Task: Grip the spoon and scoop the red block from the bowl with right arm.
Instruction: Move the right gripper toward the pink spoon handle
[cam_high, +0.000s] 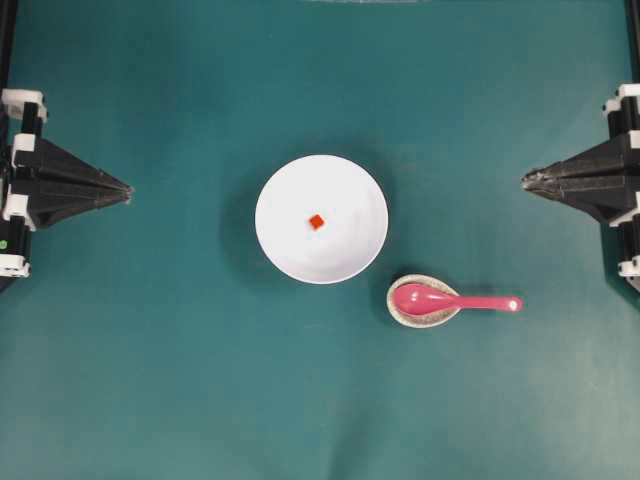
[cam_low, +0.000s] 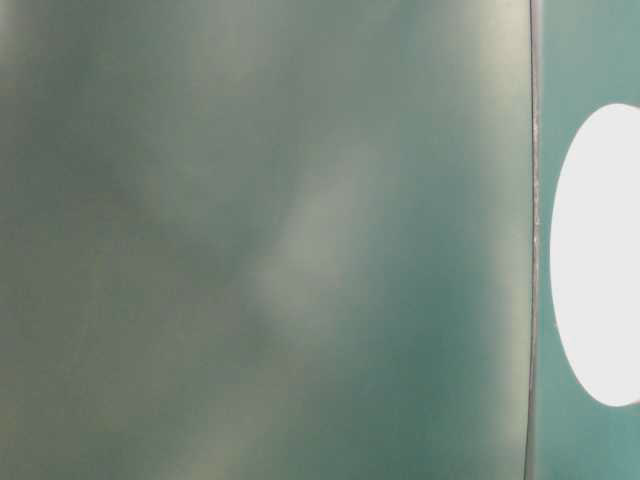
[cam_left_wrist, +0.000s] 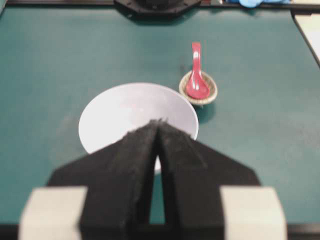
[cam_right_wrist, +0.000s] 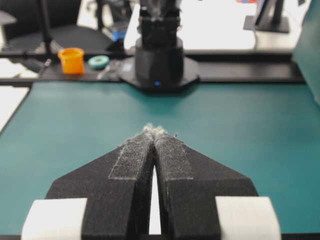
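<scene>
Both pincers closed on nothing: left gripper (cam_high: 128, 190) parked at table's (cam_high: 150, 400) left edge, right gripper (cam_high: 524, 180) at right edge. Bowl (cam_high: 345, 245) mid-table, red block (cam_high: 316, 222) inside. Spoon (cam_high: 440, 299) scoop-up in speckled dish (cam_high: 400, 312) just beside bowl, handle toward right edge.

open mat around spoon (cam_high: 455, 300), bowl (cam_high: 321, 219) beside
</scene>
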